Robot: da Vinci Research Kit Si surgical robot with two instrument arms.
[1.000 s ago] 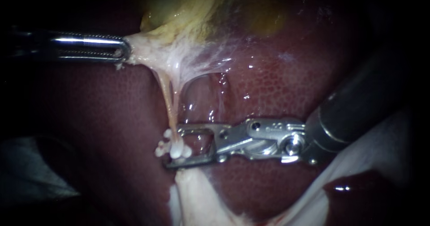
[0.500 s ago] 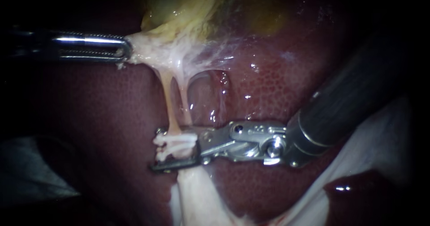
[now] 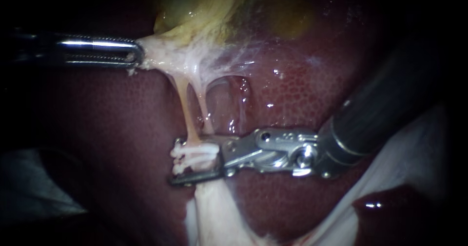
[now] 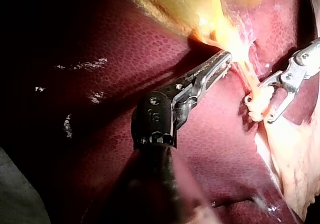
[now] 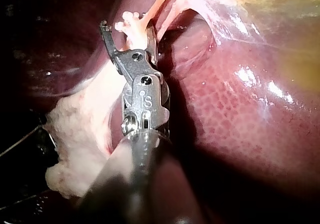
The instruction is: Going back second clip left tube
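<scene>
Endoscope view: the left instrument [image 3: 132,56] comes in at the upper left of the frame, its jaws pressed together on pale tissue [image 3: 165,56] at the foot of the yellow gallbladder [image 3: 195,12]. That tissue is drawn out toward the left edge. From it the left tube [image 3: 184,112], a tan strand, runs down across the dark red liver [image 3: 302,90] to the lower middle of the frame, with a thinner strand [image 3: 202,112] just to its right. The right instrument [image 3: 176,161] enters from the right edge and reaches left across the lower middle. Its jaws stand spread, one above and one below the clip [image 3: 195,157]. The clip shows as white ridges across the lower end of the left tube. A gap shows under the clip, so the jaws do not pinch it.

Left wrist view: the left instrument [image 4: 222,63] has its jaws closed on the bright pale tissue ahead of it. Beside its tip the left tube [image 4: 248,77] leads to the clip [image 4: 254,109], which lies between the parted jaws of the right instrument [image 4: 261,107]. The liver [image 4: 125,49] lies under both.

Right wrist view: the right instrument [image 5: 125,32] has its jaws apart, with the clip [image 5: 131,30] between them. The left tube [image 5: 162,2] runs on ahead of the jaws.
</scene>
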